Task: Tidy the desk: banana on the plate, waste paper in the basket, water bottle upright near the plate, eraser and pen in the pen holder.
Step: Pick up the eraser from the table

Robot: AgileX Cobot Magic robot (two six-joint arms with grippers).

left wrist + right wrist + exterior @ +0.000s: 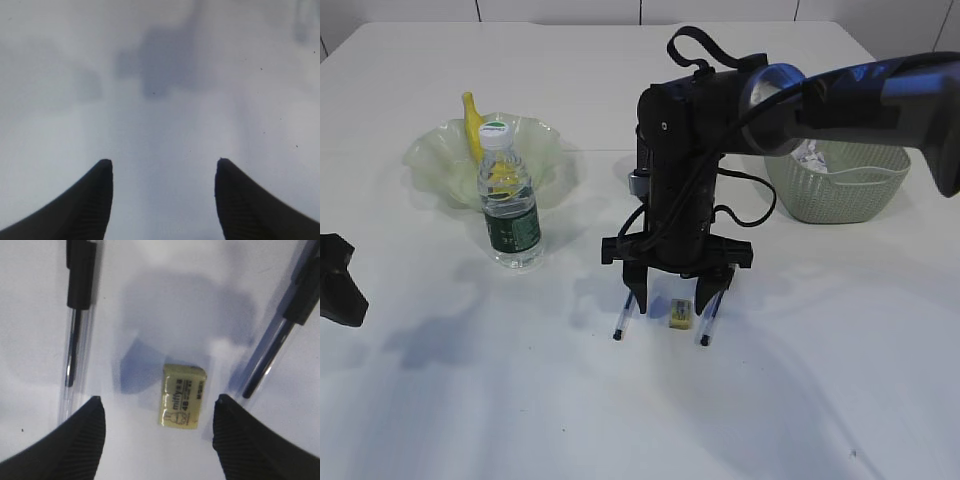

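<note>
The eraser [182,402] lies flat on the table between two clear-barrelled pens, one on its left [75,340] and one on its right [272,350]. My right gripper [157,400] hangs open just above it, straddling the eraser [680,313] without touching. The banana [473,118] rests in the wavy green plate [435,165]. Just in front of the plate, the water bottle [510,200] stands upright. White waste paper [812,155] shows inside the basket [840,190]. My left gripper [163,161] is open over bare table at the far left [340,285]. The pen holder is hidden.
The right arm [800,95] reaches across from the right edge, above the basket, and blocks the table behind it. The pens [623,322] [708,325] lie close beside the right fingertips. White table stretches in front and to the left.
</note>
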